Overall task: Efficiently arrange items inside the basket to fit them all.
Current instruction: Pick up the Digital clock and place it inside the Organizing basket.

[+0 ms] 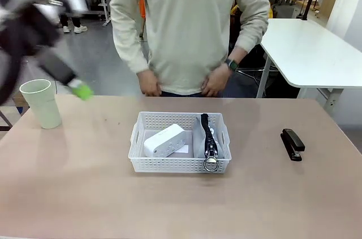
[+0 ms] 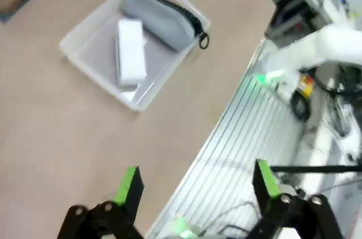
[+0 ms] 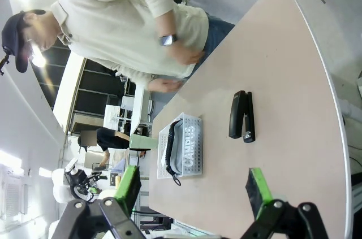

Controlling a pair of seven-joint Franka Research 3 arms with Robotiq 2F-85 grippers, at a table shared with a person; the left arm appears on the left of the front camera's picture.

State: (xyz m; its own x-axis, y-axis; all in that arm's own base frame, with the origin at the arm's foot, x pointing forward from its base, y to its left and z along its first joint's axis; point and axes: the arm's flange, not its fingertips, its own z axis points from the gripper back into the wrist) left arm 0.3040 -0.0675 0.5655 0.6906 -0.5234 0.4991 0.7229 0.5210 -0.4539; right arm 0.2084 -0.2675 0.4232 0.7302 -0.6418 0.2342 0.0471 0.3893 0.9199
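Tan table (image 1: 73,194), white lattice basket (image 1: 180,164) holding grey pouch (image 1: 202,140), box (image 1: 164,140), left gripper (image 2: 198,174) and right gripper (image 3: 195,177) spread.

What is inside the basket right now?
The basket holds a white box on its left and a grey pouch on its right, side by side. Anything beneath them is covered.

The left gripper (image 1: 81,88) and its arm (image 1: 34,30) are blurred, the arm cut off at left.

Front camera: sitting on the robot's side, facing across the table (image 1: 85,194) toward the person (image 1: 189,30). Left wrist camera: looking steeply down from above. Right wrist camera: rolled sideways, viewing from farther off. All are sharing the basket (image 1: 175,164).
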